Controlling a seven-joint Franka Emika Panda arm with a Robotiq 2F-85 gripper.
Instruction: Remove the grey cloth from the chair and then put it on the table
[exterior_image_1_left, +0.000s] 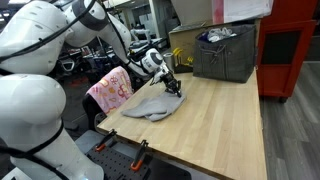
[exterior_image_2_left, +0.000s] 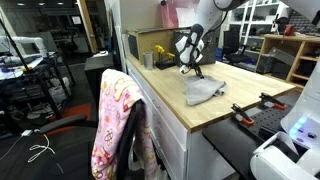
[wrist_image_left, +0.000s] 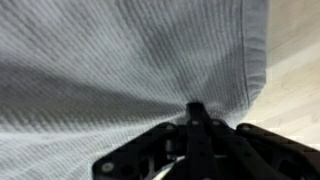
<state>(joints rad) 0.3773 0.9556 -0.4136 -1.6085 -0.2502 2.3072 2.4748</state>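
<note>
One pink patterned cloth (exterior_image_2_left: 115, 125) hangs over one chair (exterior_image_2_left: 138, 140), nearest the camera and just beside the bench (exterior_image_1_left: 225, 120) edge. One grey cloth (exterior_image_1_left: 148, 105) lies crumpled on the bench, near that same edge. One claw (exterior_image_1_left: 173, 87) stands on the cloth's far end. In the wrist view its fingers (wrist_image_left: 200, 140) are together, pinching a fold of the cloth. Bare wood lies open beside the cloth. One grey bin (exterior_image_1_left: 225, 55) stands at the far end, well apart.
</note>
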